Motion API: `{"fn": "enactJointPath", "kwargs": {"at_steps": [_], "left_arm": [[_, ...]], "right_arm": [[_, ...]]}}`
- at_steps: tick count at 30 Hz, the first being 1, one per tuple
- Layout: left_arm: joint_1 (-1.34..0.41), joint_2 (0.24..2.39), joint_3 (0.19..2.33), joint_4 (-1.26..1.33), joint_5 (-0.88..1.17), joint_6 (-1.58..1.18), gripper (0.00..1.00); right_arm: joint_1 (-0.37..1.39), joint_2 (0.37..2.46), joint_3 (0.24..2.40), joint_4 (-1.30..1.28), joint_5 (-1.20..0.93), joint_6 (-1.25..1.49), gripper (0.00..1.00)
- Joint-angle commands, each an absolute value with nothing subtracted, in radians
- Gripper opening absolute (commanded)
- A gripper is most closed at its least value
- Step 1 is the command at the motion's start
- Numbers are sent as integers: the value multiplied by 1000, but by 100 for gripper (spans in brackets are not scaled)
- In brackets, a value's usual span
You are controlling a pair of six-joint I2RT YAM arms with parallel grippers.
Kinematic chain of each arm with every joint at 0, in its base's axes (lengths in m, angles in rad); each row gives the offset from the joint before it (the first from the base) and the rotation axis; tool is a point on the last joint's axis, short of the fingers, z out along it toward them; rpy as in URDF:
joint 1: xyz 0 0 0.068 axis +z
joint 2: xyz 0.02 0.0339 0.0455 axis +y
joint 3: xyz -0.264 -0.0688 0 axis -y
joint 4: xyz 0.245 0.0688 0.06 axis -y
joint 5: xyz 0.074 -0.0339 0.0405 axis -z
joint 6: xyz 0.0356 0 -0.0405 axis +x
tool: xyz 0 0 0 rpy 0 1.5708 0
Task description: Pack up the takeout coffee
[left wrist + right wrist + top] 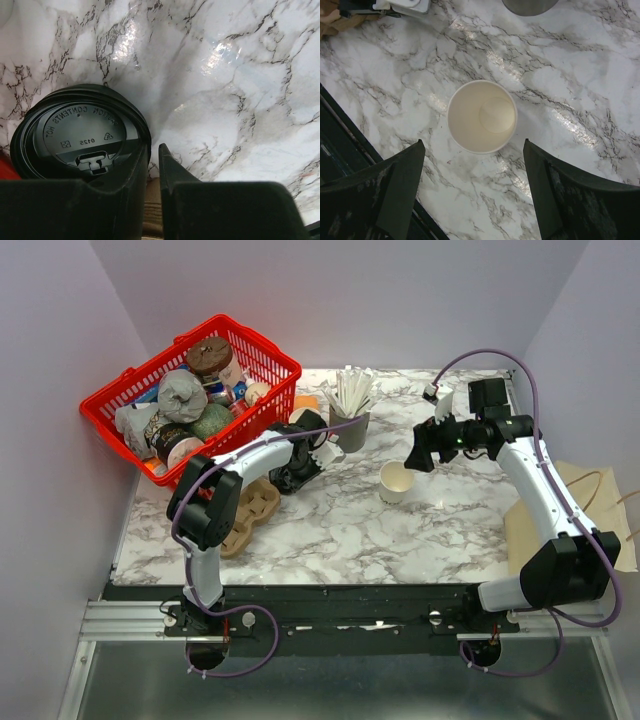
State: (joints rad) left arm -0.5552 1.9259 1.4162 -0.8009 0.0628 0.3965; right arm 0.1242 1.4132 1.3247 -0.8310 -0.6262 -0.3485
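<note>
Hovering over the takeout coffee cup (481,116), the right gripper (473,145) has its jaws spread wide. In the wrist view one dark finger stands on either side of the cup and neither touches it. The cup is cream-white paper, upright and open-topped, with its pale inside and round bottom showing. It stands on the marble bench (400,540) a little right of the middle, well apart from every edge.

The left gripper (153,148) reaches toward the back-left part of the bench, close to the near corner of the red basket (150,360). That basket sits tilted at the bench's back-left corner, heaped with cups and wrapped items. The left wrist camera looks down on a round black lid (80,132) with a sip tab and raised lettering, lying on the marble right at the fingertips. The fingers (172,172) are drawn close, with only a thin slit between them, and one of them overlaps the lid's rim. Whether they actually pinch that rim I cannot tell from this angle.

A grey cup of white sticks (348,428) stands toward the back edge, between the two grippers. A cardboard cup carrier (250,510) lies flat near the left edge, beside the left arm. A brown paper bag (585,500) stands open just beyond the bench's right edge.
</note>
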Motion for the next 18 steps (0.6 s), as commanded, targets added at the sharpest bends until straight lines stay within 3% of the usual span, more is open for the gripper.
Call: {"fn": "enactJointPath", "kwargs": {"at_steps": [1,18], "left_arm": [[-545,1933,1439,-778,26,406,27],[-523,1919,1462,-798,-14,434,34]], "right_arm": [[124,1422,1348,-834,-637,-348,89],[126,1447,1365,-830,-644,-339,89]]}}
